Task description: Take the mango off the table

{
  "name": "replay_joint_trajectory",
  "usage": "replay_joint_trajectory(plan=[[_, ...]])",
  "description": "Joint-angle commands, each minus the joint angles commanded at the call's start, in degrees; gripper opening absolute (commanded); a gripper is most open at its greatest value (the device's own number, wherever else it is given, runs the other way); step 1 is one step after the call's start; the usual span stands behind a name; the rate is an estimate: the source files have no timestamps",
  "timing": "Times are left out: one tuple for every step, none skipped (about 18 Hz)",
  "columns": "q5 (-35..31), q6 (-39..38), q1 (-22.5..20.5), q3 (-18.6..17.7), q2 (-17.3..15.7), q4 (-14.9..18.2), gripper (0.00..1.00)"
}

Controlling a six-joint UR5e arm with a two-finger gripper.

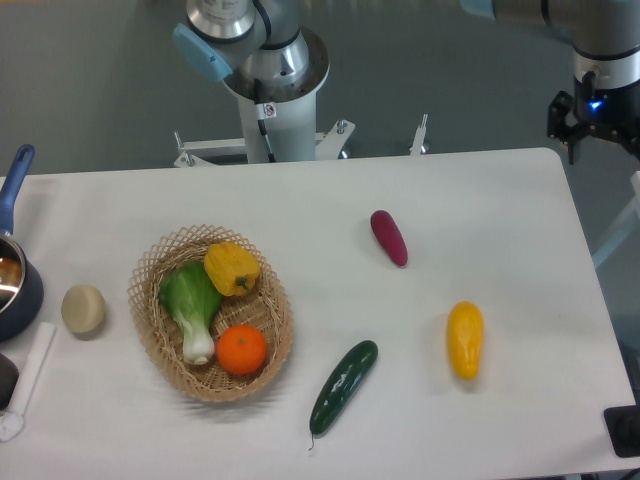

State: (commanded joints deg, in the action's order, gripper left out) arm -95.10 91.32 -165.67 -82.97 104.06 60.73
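Note:
The mango (465, 340) is a smooth yellow-orange oval lying on the right part of the white table (480, 200), long axis running near to far. My gripper (603, 140) hangs at the top right, above the table's far right corner and well away from the mango. Its black fingers (572, 135) stand apart with nothing between them. The right finger is partly cut off by the frame edge.
A purple vegetable (389, 238) lies far-left of the mango and a dark green cucumber (343, 386) near-left. A wicker basket (160, 345) holds a yellow bell pepper (231, 269), an orange (241, 350) and a leafy green. A beige round object (84, 309) and a blue pot (14, 285) sit at the left edge.

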Motion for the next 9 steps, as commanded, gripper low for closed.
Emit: replay_joint_trajectory(plan=[[0.00,-0.09,0.09,0.00,0.00,-0.09,1.00],[0.00,-0.18,0.09,0.09,0.00,-0.09,1.00],[0.09,-0.35,0.26,0.17,0.00,-0.09,1.00],[0.09,-0.44,0.35,0.09,0.00,-0.18,1.00],[0.09,-0.44,0.44,0.09,0.09,-0.18,1.00],[0.00,-0.53,0.53,-0.09,0.09,-0.18,1.00],[0.00,-0.53,0.44,-0.35,0.09,-0.18,1.00],[0.09,-0.62,0.53,-0.53,0.17,-0.18,1.00],[0.09,-0.79,0.79,-0.53,0.35,-0.18,1.00]])
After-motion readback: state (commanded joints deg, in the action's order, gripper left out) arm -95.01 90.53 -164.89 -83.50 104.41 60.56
